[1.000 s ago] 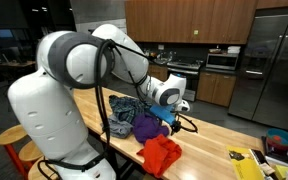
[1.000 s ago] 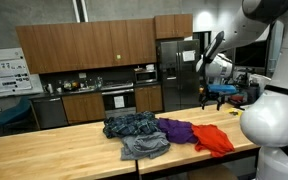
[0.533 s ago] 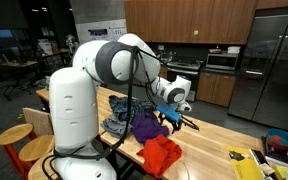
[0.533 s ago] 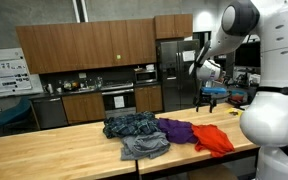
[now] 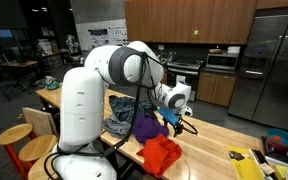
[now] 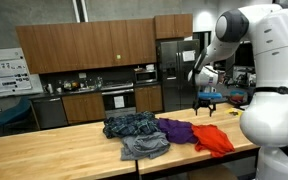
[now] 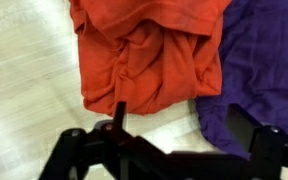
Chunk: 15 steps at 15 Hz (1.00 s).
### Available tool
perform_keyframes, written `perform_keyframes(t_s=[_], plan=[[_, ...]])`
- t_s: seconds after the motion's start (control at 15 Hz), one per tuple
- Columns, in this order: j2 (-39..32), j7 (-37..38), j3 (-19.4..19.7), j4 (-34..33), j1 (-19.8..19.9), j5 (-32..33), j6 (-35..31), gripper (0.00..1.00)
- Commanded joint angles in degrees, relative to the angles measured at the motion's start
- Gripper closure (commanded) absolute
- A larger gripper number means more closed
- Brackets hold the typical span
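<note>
- The red cloth (image 7: pixel 149 50) lies crumpled on the wooden desk (image 7: pixel 24 60), at one end of a row of clothes.
- The fingers (image 7: pixel 267 148) are spread wide and hold nothing. They hang above the red cloth, clear of it.
- A purple cloth (image 7: pixel 269 60) lies just beside the red one, and their edges touch.
- In an exterior view, a dark checked heap (image 6: pixel 132 125) sits past the purple cloth, touching it.
- A grey piece (image 6: pixel 144 147) lies against the checked cloth, nearer the desk's front edge.
- The white arm (image 6: pixel 229 25) bends down over the red end of the row.
- Brown cabinets (image 6: pixel 84 45) and a dark fridge (image 6: pixel 172 70) stand behind the desk.
</note>
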<state>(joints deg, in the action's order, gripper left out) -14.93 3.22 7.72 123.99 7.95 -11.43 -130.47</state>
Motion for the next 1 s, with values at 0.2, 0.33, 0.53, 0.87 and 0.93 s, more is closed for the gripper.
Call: perform_keyframes(t_s=[0.2,0.33,0.53,0.87,0.93], plan=[[2.6,9.6,0.0,6.1,-1.6,0.3,-12.5,0.0],[0.2,8.2,-0.3,3.9,-1.2,0.1,-11.2,0.0],[0.5,8.2,-0.4,4.7,-1.3,0.1,-12.2,0.0],[1.0,8.2,-0.4,4.9,-1.3,0.1,-12.2,0.0],[1.0,8.2,-0.4,5.0,-1.3,0.1,-12.2,0.0]])
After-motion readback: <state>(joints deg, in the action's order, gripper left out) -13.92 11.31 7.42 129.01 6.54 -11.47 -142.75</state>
